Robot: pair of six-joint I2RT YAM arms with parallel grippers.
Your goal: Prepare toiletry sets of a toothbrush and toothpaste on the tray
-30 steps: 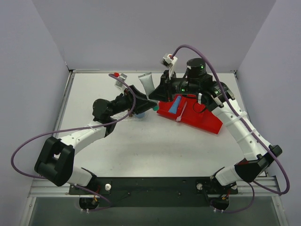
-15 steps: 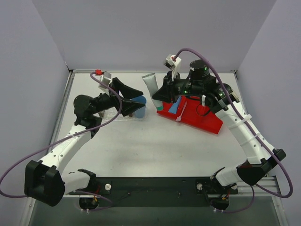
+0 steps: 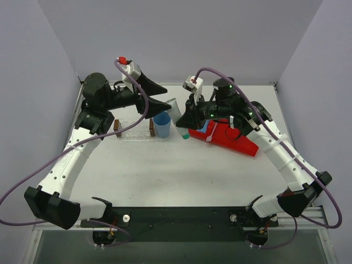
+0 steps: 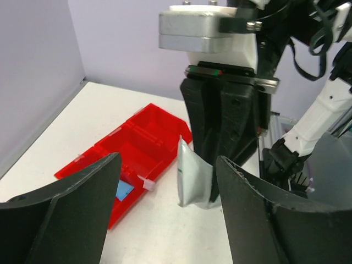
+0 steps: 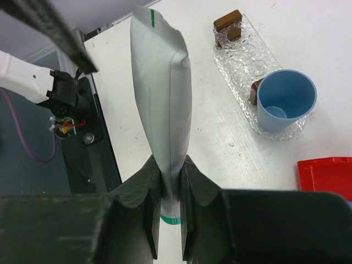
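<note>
From the top, the left gripper (image 3: 158,97) hangs with its fingers spread at the 11 o'clock side of the blue cup (image 3: 161,124). The cup stands on the 3 o'clock end of the tray (image 3: 132,135). The right gripper (image 3: 181,118) pinches the white-grey toothpaste (image 3: 174,107) at the cup's 3 o'clock. The toothbrush (image 3: 212,131) and the blue toothpaste (image 3: 204,126) lie in the red bin (image 3: 242,144).

At the left wrist, the spread fingers frame the white-grey toothpaste, with the red bin at 9 o'clock.

At the right wrist, the fingers clamp the white-grey toothpaste upright, with the blue cup and the tray at 2 o'clock.

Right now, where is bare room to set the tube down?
Widest bare patch: the near half of the table, in front of tray and bin. The tray also looks bare between its two brown blocks. Crowded: the gap between cup and bin, where the held tube and left fingers meet.
</note>
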